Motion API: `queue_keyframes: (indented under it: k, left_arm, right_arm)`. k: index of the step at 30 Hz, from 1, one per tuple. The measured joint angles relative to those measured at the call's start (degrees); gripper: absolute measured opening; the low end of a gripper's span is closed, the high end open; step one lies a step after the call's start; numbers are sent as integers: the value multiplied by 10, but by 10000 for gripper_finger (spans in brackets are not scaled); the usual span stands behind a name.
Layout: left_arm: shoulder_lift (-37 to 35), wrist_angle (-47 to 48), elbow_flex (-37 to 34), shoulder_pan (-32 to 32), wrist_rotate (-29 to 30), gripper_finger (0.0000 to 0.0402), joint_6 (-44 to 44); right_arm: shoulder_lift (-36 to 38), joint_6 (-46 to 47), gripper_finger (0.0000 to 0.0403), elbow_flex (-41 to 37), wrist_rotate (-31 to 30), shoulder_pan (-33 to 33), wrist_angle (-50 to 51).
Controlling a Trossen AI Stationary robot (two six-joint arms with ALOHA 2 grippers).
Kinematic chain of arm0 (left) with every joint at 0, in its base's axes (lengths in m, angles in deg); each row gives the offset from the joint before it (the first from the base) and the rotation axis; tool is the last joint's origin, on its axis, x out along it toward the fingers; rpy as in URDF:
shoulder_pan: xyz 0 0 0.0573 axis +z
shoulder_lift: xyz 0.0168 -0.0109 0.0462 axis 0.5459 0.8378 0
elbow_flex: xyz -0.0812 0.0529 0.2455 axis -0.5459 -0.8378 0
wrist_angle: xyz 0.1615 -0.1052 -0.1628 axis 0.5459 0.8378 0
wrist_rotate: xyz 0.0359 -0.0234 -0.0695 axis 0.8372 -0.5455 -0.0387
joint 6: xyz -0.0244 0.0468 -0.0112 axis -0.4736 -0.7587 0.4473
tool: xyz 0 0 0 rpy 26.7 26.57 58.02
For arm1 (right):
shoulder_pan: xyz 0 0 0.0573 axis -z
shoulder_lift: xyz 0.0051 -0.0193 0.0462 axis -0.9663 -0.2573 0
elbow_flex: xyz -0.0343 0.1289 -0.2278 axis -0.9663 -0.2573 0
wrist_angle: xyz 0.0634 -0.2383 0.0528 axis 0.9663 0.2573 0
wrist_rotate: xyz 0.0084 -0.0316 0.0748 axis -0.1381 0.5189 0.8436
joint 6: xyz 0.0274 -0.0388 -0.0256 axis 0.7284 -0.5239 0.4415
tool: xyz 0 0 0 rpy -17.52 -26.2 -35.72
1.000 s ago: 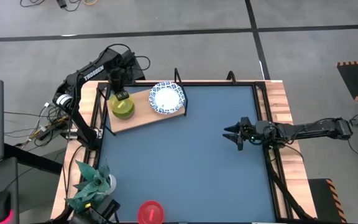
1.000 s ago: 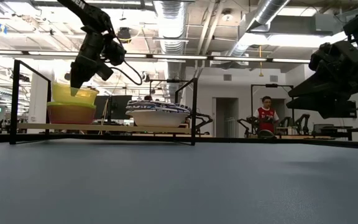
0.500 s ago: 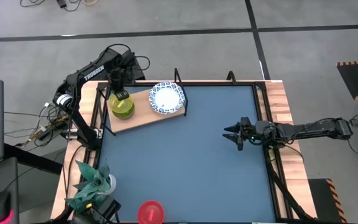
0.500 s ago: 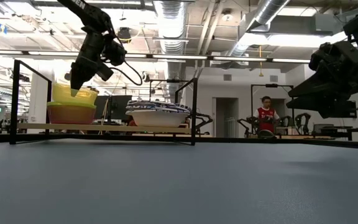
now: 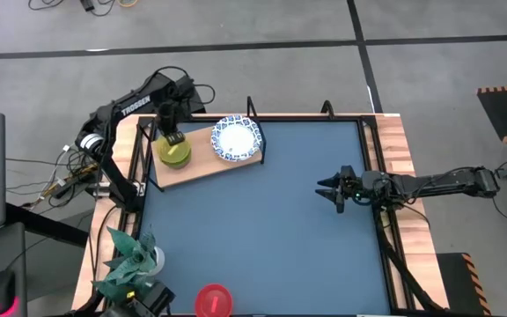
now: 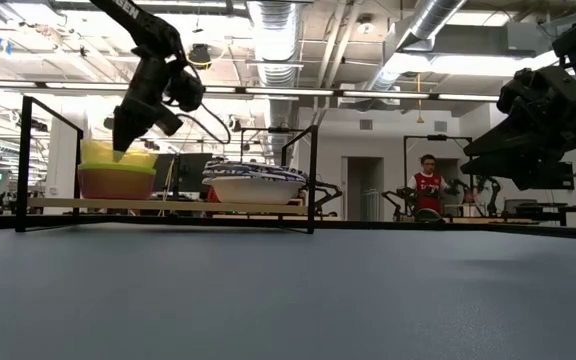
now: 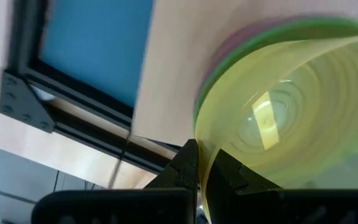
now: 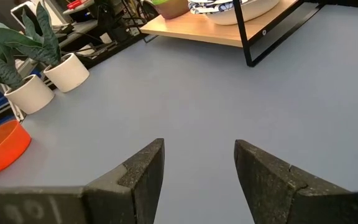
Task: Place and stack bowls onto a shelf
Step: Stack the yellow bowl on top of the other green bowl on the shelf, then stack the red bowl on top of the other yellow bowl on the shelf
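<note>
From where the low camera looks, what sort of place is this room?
Probably a robotics lab or open industrial workspace: bare ceiling ducts and strip lights overhead, more equipment on benches behind the table, and a person standing far back. A shelf of stacked bowls sits on the table as a test setup.

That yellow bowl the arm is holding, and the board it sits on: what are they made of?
The yellow bowl looks like thin, glossy plastic: light shines through its wall and glints off the inside. The shelf seems to be pale wood with a matte, unvarnished look, on black metal supports. The left gripper has its jaws pinched on the bowl's rim.
</note>
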Motion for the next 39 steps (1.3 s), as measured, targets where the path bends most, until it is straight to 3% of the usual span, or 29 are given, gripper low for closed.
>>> queue_keyframes:
  k: [9,16,24,31,35,39]
  left_arm:
    - [-4,-40,-23,-12,0,0,-16]
    - [-4,-39,-24,-9,-34,10,-34]
    - [-4,-18,-16,-7,-68,93,-74]
    - [-4,21,48,8,-117,154,-61]
    - [-4,46,79,12,-203,157,-39]
    - [-4,68,82,3,-354,147,12]
  right_arm:
    - [0,0,220,0,0,0,0]
    - [0,0,220,0,0,0,0]
    - [0,0,220,0,0,0,0]
    - [0,0,220,0,0,0,0]
    - [0,0,220,0,0,0,0]
    - [0,2,220,0,0,0,0]
